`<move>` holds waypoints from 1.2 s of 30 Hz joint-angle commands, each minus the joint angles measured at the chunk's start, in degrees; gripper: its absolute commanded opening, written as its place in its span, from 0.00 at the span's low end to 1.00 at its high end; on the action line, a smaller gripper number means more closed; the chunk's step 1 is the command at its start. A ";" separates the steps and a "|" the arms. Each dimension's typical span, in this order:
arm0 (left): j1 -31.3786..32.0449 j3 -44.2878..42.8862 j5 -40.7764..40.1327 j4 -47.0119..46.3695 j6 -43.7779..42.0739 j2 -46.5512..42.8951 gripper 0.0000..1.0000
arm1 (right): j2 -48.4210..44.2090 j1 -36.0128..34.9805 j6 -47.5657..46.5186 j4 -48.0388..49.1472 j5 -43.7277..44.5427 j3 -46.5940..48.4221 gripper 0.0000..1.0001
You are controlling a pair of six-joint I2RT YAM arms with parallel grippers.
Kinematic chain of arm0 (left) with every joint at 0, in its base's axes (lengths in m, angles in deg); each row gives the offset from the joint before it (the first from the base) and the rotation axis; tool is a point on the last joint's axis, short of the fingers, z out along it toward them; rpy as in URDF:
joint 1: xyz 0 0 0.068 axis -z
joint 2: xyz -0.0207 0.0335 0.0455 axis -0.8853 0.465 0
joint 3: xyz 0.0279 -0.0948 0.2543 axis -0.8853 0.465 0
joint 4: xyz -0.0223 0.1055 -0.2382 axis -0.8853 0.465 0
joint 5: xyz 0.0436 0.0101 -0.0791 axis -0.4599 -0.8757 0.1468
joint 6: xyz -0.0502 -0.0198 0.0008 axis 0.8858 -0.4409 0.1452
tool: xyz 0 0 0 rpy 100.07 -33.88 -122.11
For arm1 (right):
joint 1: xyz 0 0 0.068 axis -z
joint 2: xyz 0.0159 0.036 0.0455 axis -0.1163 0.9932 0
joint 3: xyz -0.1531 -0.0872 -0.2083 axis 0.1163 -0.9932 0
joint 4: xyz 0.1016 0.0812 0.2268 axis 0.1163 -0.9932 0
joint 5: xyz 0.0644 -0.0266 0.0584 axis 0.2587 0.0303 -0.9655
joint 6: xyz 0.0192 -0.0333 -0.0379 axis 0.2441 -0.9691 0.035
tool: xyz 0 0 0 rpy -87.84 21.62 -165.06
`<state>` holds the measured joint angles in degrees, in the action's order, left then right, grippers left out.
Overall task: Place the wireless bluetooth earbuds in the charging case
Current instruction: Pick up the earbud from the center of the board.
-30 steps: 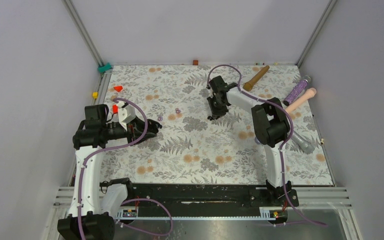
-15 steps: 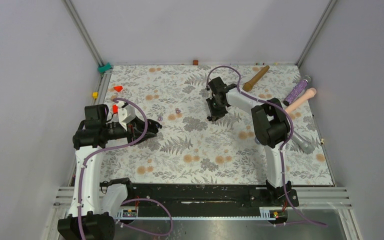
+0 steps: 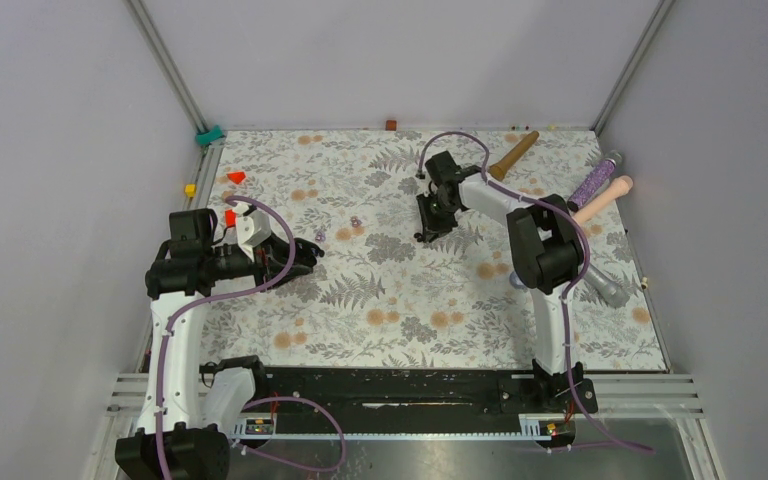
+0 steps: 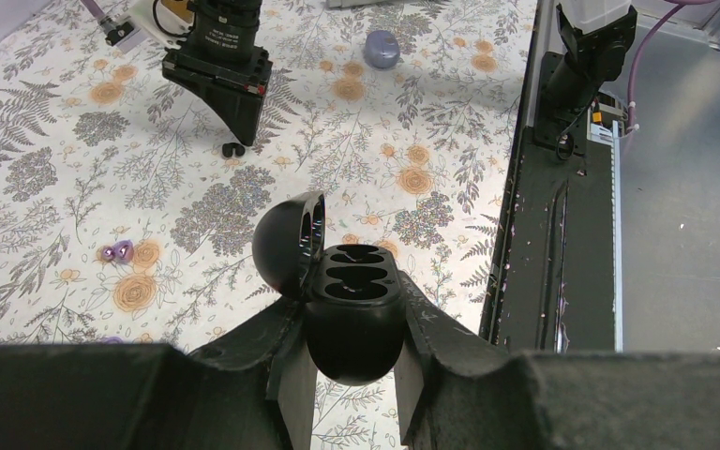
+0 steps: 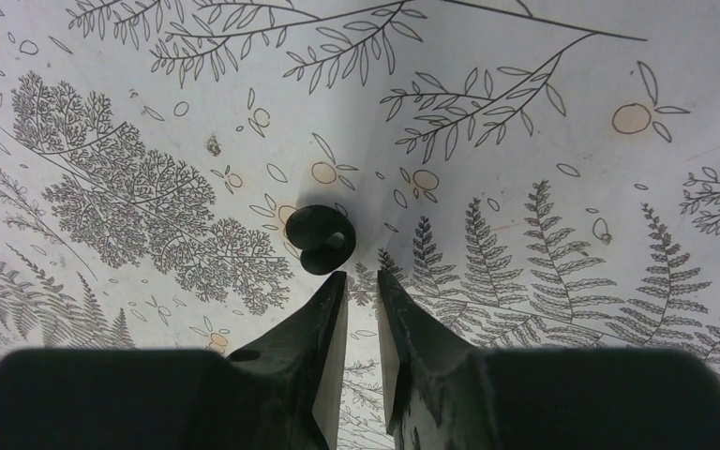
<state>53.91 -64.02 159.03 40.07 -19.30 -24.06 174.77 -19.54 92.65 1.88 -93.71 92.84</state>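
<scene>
My left gripper [image 3: 305, 255] is shut on the black charging case [image 4: 353, 305]. Its lid is open and both slots show empty. My right gripper [image 3: 426, 228] points down at the mat in the middle back. In the right wrist view its fingertips [image 5: 362, 279] stand a narrow gap apart with nothing between them. One black clip-shaped earbud lies on the mat, just ahead of the left fingertip. It also shows in the left wrist view [image 4: 232, 148] under the right gripper. Pale purple earbuds [image 4: 117, 250] lie on the mat, also in the top view [image 3: 356, 221].
A purple case [image 4: 382, 49] lies by the right arm. A wooden rod [image 3: 513, 155], a glittery purple rod [image 3: 595, 180] and a pink rod [image 3: 602, 200] lie at the back right. Red pieces [image 3: 236, 177] and a yellow block [image 3: 190, 189] sit at the far left.
The right wrist has turned and shifted slightly to the right above the black earbud. The left arm with the case has not moved.
</scene>
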 commanded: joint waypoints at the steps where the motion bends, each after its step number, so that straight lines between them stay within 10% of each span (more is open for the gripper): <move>1: -0.52 0.10 3.16 -1.28 -1.52 -0.64 0.00 | 1.13 1.46 0.76 0.48 -3.61 2.47 0.26; 36: -0.50 0.10 3.15 -1.25 -1.74 -0.07 0.00 | 3.79 1.92 2.73 1.47 -7.19 5.28 0.31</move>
<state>53.76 -63.97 159.19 40.07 -19.48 -24.06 178.57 -17.01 95.82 3.41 -98.79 97.32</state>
